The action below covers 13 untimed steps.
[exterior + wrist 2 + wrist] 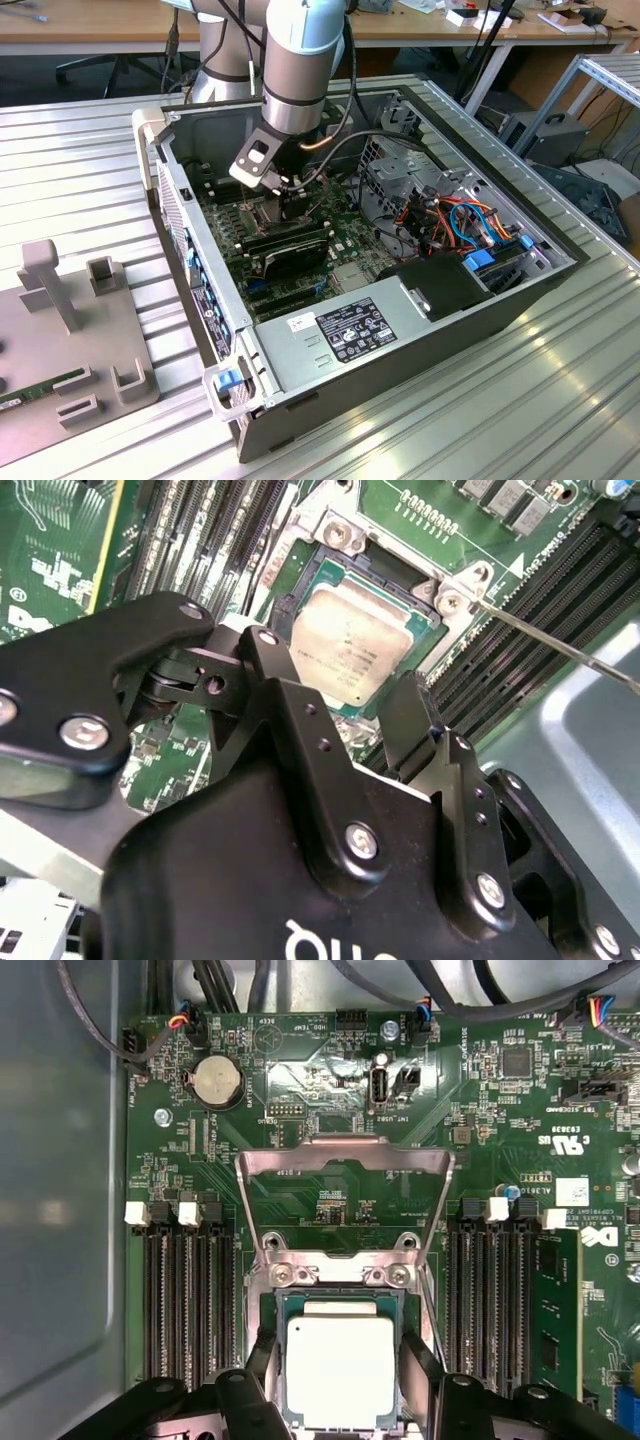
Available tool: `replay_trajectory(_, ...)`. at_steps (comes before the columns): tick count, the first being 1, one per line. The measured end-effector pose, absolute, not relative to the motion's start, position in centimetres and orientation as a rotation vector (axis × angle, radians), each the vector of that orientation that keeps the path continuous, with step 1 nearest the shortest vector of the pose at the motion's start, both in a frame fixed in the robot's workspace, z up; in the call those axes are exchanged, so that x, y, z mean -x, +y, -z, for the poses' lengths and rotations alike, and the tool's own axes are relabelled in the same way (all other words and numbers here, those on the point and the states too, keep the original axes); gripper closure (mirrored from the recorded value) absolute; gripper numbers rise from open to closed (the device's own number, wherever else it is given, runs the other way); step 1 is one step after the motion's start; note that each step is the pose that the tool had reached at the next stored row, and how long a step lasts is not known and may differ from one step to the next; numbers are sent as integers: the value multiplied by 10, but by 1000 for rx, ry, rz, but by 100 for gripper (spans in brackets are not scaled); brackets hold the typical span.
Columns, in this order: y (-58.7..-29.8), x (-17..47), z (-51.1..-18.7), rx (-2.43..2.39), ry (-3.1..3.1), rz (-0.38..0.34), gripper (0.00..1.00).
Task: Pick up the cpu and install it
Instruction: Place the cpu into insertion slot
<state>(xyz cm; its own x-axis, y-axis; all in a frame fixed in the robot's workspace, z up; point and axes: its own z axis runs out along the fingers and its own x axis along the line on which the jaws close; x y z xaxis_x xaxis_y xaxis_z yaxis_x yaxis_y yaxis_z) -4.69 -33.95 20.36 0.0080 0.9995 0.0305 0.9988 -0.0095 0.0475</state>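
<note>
Gripper (338, 675) spread, directly above cpu (340, 1372), jaws astride two opposite edges, no pinch evident. Cpu flat in socket (268, 1305), frame (345, 1160) hinged open. Exterior view: 10 o'clock of case (420, 325) centre.

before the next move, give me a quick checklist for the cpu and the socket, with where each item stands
1. cpu lying flat inside the socket: ok
2. load frame swung up, off the cpu: ok
3. lever rod unhooked, out to the side: ok
4. gripper centred over the cpu: ok
5. gripper's hold on the cpu, gripped or released: cannot tell
6. cpu corner mark matched to the socket: cannot tell
</note>
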Motion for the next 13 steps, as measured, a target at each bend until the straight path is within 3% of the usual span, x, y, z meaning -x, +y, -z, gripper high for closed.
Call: replay_trajectory(13, -339, 47, -221, -2221, 2202, -87, 39)
